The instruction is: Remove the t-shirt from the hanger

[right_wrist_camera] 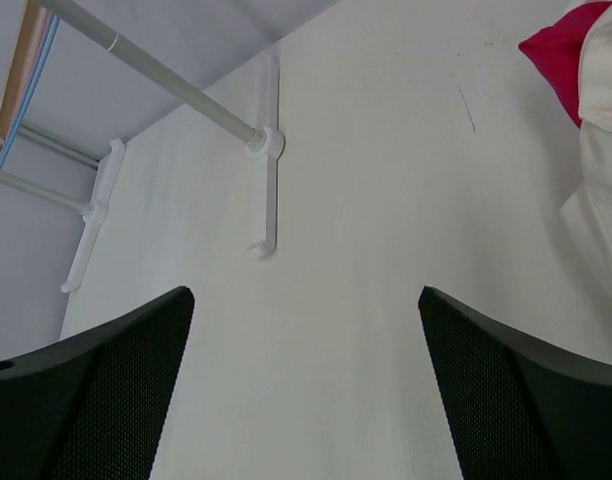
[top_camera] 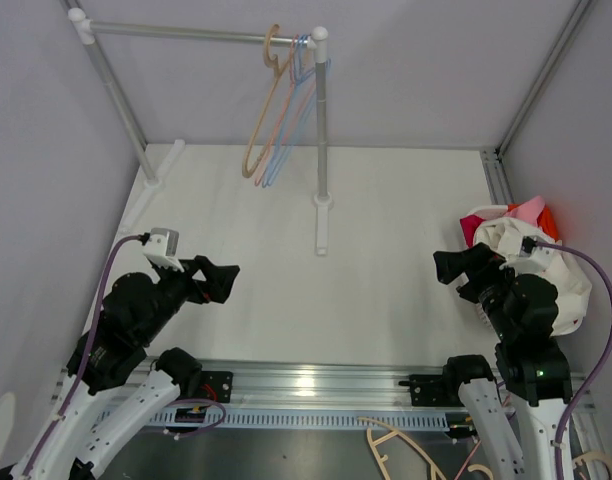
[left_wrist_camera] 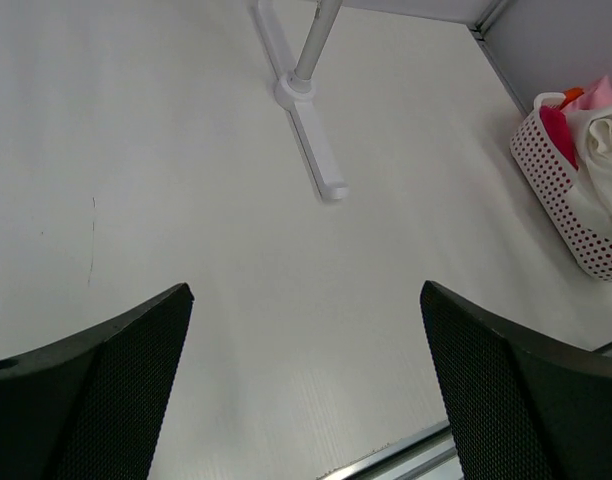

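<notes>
Three bare hangers [top_camera: 279, 105], tan, pink and blue, hang from the rail [top_camera: 186, 32] of a white rack near its right post. No t-shirt shows on them. A white basket [top_camera: 578, 318] at the table's right edge holds piled white, red and pink cloth [top_camera: 516, 228]. My left gripper [top_camera: 224, 281] is open and empty, high over the near left of the table. My right gripper [top_camera: 448, 268] is open and empty, just left of the basket. The left wrist view shows open fingers [left_wrist_camera: 96, 385] over bare table. The right wrist view shows the same, with hanger edges [right_wrist_camera: 31, 60] at top left.
The rack's right post [top_camera: 322, 130] and its foot [top_camera: 322, 225] stand mid-table; the foot also shows in the wrist views [left_wrist_camera: 311, 140] [right_wrist_camera: 269, 170]. The left post [top_camera: 121, 100] stands at the back left. Spare hangers [top_camera: 396, 450] lie below the table's near rail. Grey walls enclose the table.
</notes>
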Controlling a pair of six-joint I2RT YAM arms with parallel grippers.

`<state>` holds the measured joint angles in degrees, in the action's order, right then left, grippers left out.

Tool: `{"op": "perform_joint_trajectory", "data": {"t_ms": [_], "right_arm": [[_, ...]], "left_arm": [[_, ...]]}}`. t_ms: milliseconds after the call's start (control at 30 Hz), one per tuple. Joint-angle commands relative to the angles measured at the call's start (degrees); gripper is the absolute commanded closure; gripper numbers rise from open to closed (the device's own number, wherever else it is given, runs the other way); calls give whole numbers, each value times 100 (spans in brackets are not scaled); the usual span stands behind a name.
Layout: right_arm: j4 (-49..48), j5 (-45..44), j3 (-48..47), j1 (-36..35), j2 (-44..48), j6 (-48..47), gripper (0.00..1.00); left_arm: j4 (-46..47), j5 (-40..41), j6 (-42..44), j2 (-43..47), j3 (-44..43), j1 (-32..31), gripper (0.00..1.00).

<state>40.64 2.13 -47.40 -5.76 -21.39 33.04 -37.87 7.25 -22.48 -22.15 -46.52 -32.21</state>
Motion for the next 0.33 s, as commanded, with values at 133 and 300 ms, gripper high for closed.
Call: {"op": "perform_joint_trajectory", "data": {"t_ms": [133, 300], "right_arm": [[506, 191, -59, -22, 214, -113, 1], [532, 86, -85, -22, 170, -104, 1]], "left_arm": [[78, -109, -107, 378, 328, -23, 1], [78, -83, -81, 299, 284, -31, 0]]}}
